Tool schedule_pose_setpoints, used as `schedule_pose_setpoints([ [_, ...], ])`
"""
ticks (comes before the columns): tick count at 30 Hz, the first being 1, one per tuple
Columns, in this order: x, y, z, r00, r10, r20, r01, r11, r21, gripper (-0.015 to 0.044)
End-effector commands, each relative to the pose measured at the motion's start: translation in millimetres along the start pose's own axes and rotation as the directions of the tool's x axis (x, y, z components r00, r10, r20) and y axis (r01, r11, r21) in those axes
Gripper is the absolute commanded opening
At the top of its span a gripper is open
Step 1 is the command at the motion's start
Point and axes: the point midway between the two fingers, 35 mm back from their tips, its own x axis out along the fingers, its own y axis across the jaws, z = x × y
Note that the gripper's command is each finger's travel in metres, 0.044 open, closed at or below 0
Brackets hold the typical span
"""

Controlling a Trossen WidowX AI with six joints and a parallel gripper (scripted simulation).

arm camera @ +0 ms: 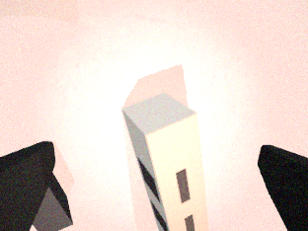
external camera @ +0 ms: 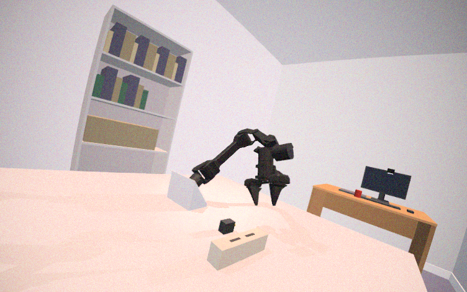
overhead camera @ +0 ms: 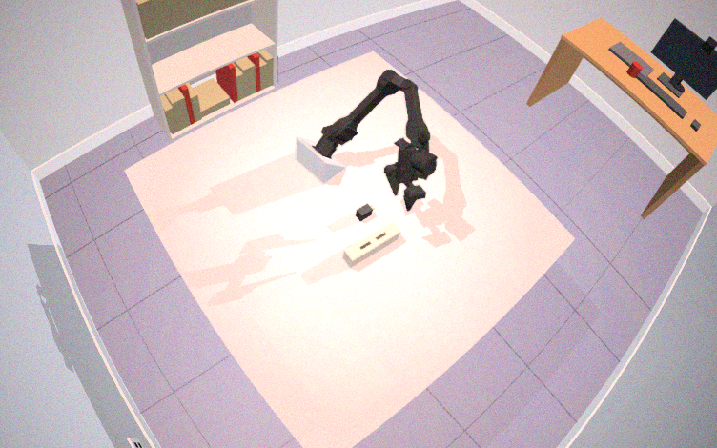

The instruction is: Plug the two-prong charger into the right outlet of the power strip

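The charger (overhead camera: 363, 212) is a small dark cube resting on the pale pink desk (overhead camera: 296, 337), just beside the power strip (overhead camera: 371, 244) and not touching it. In the top view no prongs can be made out on it; their exact direction cannot be resolved. In the exterior view the charger (external camera: 226, 225) lies directly behind the strip (external camera: 237, 248).

The power strip is a cream rectangular block lying flat, with two dark slotted outlets on its top face. The wrist view shows the strip (arm camera: 173, 173) running lengthwise between the two finger silhouettes, with the charger (arm camera: 51, 214) partly hidden behind the left-hand finger.

The gripper (overhead camera: 405, 193) hangs above the desk, near the charger and the strip but apart from both (its fingertips point downward). The fingers are spread wide and nothing is between them. In the exterior view the gripper (external camera: 264, 199) appears with both pointed fingers (external camera: 254, 192) directed at the desk surface.

The arm rises from a grey wedge-shaped base (overhead camera: 316, 162) behind the charger, bends at the elbow and descends to the wrist.

Further out stand a bookshelf (external camera: 103, 45) against the wall and an orange side table (external camera: 371, 213) carrying a monitor (external camera: 385, 181), a keyboard and a red cup (external camera: 358, 192).
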Motion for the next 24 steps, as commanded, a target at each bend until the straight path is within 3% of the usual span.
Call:
schedule_pose_setpoints([
  [1, 8, 8, -20, 0.998, 0.057, -0.024, -0.058, 0.998, -0.038, 0.044],
  [24, 33, 52, -88, 0.945, 0.326, -0.025, -0.321, 0.91, -0.261, 0.044],
])
